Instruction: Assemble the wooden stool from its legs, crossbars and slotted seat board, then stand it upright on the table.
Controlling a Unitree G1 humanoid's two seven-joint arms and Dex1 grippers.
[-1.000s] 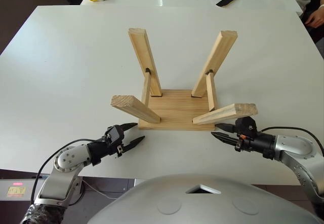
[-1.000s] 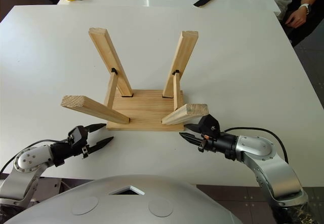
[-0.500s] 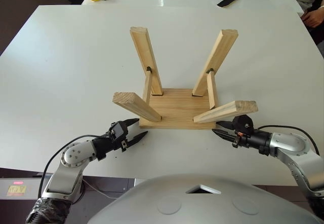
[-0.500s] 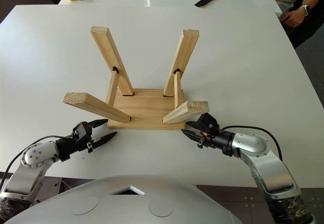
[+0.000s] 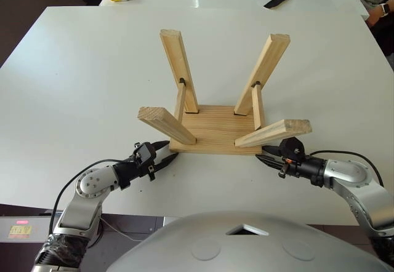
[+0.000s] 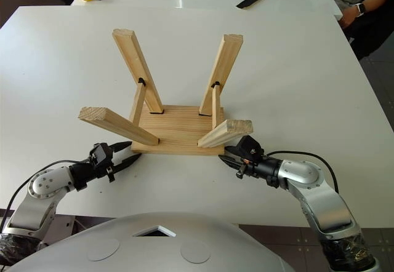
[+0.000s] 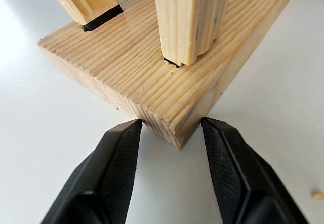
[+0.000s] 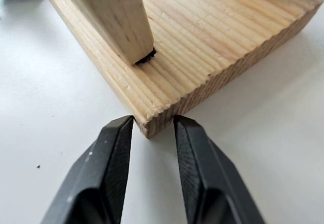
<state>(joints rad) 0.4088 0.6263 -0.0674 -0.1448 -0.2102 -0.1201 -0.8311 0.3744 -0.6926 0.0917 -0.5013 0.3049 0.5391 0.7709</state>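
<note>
Near corners of the seat board [image 5: 212, 130] lie dead ahead.
My left gripper [image 5: 162, 154] and right gripper [image 5: 265, 159], both spread, each straddle one corner.

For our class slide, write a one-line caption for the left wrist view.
Open left pincer straddles a corner of the seat board, with a leg slotted in just behind it.

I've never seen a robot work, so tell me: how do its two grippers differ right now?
The left gripper straddles the near left corner of the seat board; the right gripper straddles its near right corner. The left gripper's fingers seem spread wider than the right gripper's. Both are open, each with a corner between its fingers, neither clamped.
</note>
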